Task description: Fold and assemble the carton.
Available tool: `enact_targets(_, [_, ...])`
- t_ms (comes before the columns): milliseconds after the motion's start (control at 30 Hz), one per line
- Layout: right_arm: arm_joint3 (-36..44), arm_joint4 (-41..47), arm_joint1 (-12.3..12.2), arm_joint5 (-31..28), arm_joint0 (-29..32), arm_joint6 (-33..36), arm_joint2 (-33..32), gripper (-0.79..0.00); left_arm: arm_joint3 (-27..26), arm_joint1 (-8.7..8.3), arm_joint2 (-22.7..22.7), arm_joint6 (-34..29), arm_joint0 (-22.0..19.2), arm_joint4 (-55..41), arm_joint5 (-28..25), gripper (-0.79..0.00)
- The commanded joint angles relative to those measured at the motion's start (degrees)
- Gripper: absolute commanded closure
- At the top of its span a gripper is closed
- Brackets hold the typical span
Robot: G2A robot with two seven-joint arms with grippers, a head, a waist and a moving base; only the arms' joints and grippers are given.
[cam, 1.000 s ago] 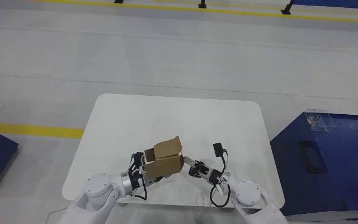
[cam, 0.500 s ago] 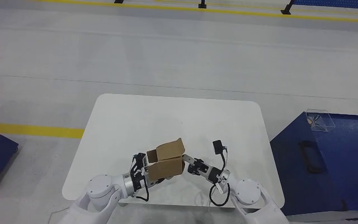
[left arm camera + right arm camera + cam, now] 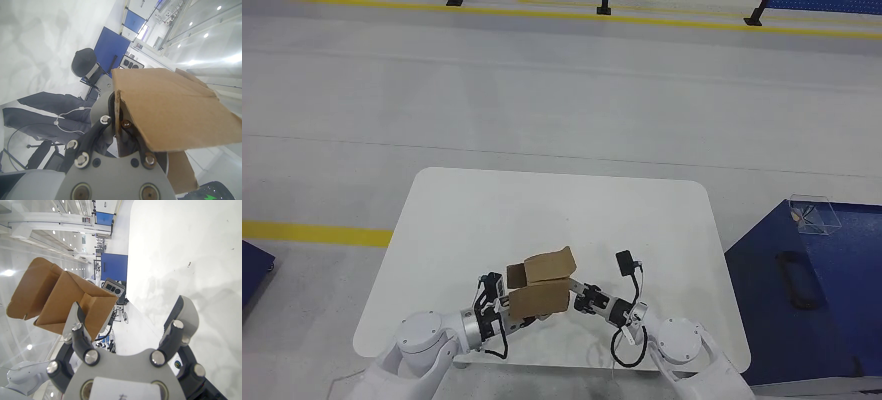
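Pinching carton (image 3: 160,106), left jaws clamped tight.

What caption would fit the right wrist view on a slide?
Open right gripper at a corner of the partly folded carton, white table beyond.

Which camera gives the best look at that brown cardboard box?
The right wrist view: the brown cardboard carton shows nearly whole, with folded panels and open end. The left wrist view gives one close panel, its edge clamped in that arm's jaws; the top view shows it small, from above.
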State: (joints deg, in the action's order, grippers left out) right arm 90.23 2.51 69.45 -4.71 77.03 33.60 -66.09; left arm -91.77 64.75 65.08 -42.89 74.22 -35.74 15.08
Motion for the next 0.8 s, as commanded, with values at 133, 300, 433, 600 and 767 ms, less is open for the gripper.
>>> enact_targets(133, [-0.35, -0.25, 0.12, 0.16, -0.68, -0.19, 0.66, -0.785, 0.24, 0.04, -0.05, -0.13, -0.40, -0.13, 0.07, 0.000])
enact_targets(300, [-0.23, 0.92, 0.04, -0.70, -0.61, -0.76, -0.39, -0.785, 0.64, 0.04, 0.07, -0.44, -0.65, -0.38, 0.10, 0.000])
enact_targets(433, [-0.43, 1.55, -0.38, -0.08, 0.35, -0.55, -2.60, -0.785, 0.81, 0.00, 0.29, -0.59, -0.88, -0.45, 0.29, 0.000])
enact_targets(600, [-1.22, 1.45, -0.48, 0.99, 0.59, 1.77, -1.98, -0.785, 0.99, 0.02, 0.14, -0.85, -1.17, -0.50, 0.58, 0.000])
enact_targets(767, [-1.92, 1.50, -0.05, 0.67, -0.46, 1.21, 0.19, -0.785, 1.17, 0.20, -1.01, -0.88, -1.87, 0.24, 0.70, 0.000])
